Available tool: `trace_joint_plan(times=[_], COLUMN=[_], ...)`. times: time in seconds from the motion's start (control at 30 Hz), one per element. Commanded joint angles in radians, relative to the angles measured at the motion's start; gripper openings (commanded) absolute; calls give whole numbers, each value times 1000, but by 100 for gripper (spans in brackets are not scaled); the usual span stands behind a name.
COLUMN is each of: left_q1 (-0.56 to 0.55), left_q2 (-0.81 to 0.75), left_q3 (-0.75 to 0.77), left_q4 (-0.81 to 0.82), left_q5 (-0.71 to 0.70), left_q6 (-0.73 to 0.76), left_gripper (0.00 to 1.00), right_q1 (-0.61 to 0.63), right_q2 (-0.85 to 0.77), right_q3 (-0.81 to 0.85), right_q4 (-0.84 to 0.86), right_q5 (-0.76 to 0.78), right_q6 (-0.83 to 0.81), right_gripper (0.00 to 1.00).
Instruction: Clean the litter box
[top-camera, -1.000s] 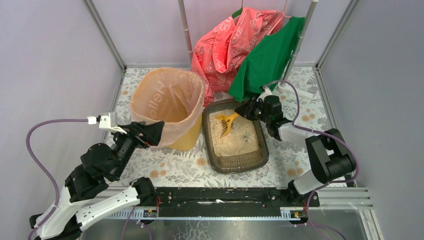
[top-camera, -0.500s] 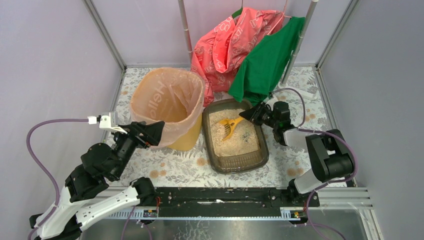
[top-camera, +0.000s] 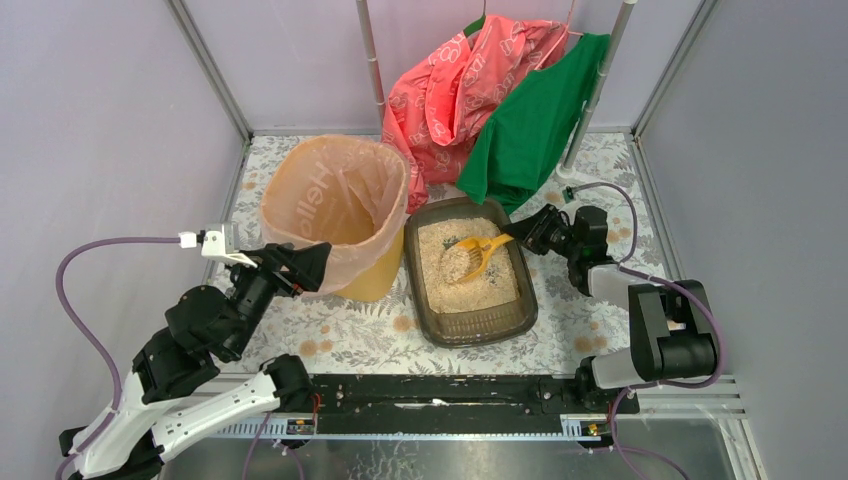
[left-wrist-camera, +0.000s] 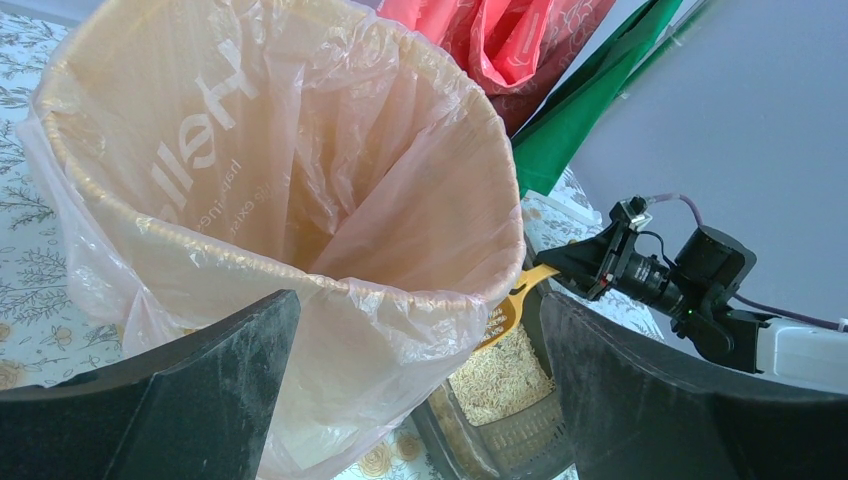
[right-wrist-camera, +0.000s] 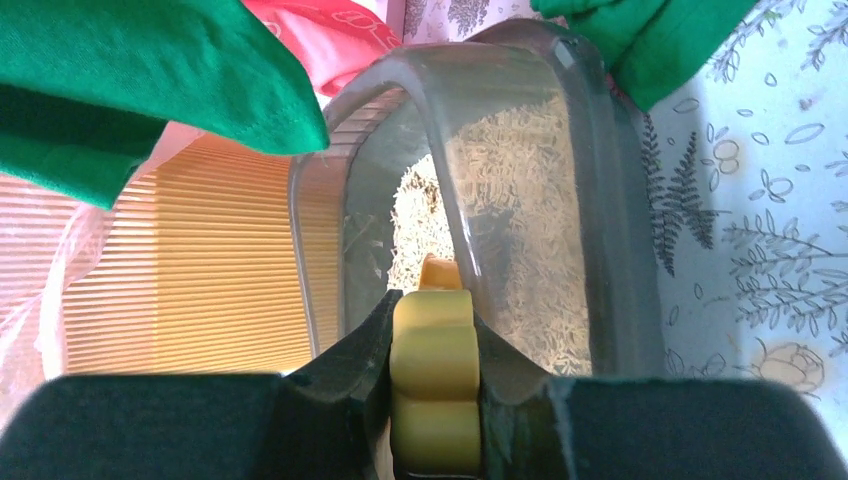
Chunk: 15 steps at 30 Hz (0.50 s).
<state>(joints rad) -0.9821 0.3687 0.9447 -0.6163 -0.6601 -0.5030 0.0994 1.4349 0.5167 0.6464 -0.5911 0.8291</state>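
litter box (top-camera: 480, 327): a dark grey-brown tray on the desk (top-camera: 340, 335), right of centre and close against the right side of the bin; beige granules (top-camera: 490, 285) cover its floor.
scoop (top-camera: 482, 252): yellow, over the middle of the litter box, with its handle pointing to the far right. There is a heap of granules on its head.
right hand (top-camera: 522, 236): clamped tight on the scoop's handle, reaching in over the far right rim of the litter box.
left hand (top-camera: 305, 265): fingers (left-wrist-camera: 150, 400) spread fully, holding nothing. It sits at the near side of the bin; whether it touches the liner cannot be told.
bin (top-camera: 382, 278): tall and yellow with a peach liner (top-camera: 335, 195), left of the litter box.
garments: a pink garment (top-camera: 450, 90) and a green garment (top-camera: 530, 120) hang at the far side.
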Motion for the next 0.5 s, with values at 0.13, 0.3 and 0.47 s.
trace_joint_plan(times=[0.13,0.3,0.47], left_q1=[-7,-8,-8], left_q2=[12,17,47], left_q3=[-12,-12,-12], left_q4=[43,53,76], left_q5=[13,13,34], left_q6=[8,4,2], left_gripper=[99,99,99], right_q1=[-107,-106,-111], right_q2=[-98,-99,-126], right_q3=[-48,-73,-104], right_q4=[182,254,215], right_q5=[-134,-142,-130], right_q6=[145,181,144], right_gripper=[0,0,0])
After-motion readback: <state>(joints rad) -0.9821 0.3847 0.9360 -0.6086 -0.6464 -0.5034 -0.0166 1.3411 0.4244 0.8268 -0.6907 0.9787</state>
